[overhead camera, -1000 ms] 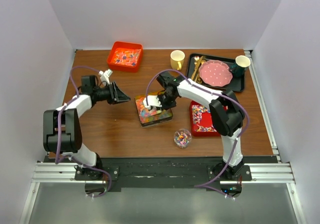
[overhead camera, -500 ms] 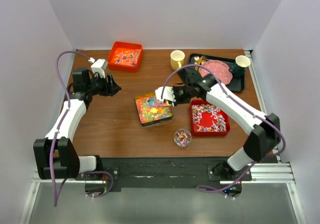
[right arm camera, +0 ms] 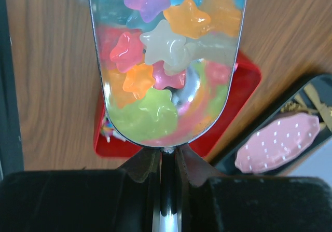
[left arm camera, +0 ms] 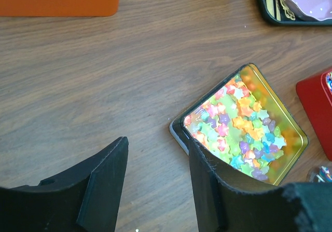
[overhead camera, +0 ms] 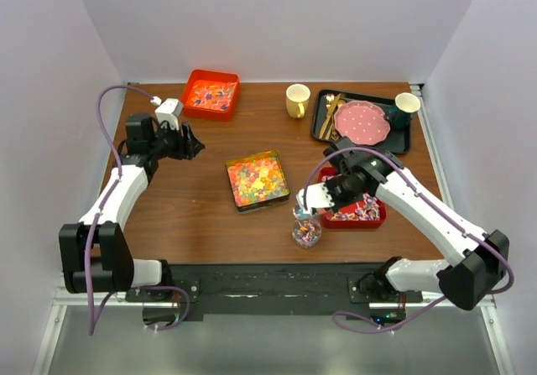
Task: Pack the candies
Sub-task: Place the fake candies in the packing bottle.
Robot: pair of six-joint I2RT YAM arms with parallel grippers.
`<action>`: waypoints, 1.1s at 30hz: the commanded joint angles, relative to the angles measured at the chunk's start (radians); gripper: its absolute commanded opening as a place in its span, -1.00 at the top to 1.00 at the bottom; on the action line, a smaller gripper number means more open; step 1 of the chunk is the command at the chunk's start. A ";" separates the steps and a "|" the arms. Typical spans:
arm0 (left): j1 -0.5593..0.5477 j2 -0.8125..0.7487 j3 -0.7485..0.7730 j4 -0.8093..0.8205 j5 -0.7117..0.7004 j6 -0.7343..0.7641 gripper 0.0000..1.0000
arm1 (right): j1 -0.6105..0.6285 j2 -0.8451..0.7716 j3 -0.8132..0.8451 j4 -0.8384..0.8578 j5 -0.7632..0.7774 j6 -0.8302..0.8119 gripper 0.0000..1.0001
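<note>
No text, label, brand or number can be read anywhere.

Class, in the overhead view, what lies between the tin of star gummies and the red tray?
The right gripper, shut on a scoop of gummies, at the small jar; the top view shows it.

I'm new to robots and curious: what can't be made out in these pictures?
Red tray: top view, right arm covers part; right wrist view, scoop hides most.
Orange bin: left wrist view, top edge cuts it off.
Small jar: top view, its contents too small to tell.
</note>
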 commanded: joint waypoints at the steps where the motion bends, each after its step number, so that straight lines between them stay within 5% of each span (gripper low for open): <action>1: -0.006 0.006 -0.002 0.063 0.015 -0.016 -0.08 | 0.001 -0.018 -0.020 -0.036 0.152 -0.096 1.00; 33: -0.007 -0.062 -0.104 0.100 -0.014 -0.069 -0.05 | 0.228 0.081 -0.095 -0.001 0.609 -0.076 1.00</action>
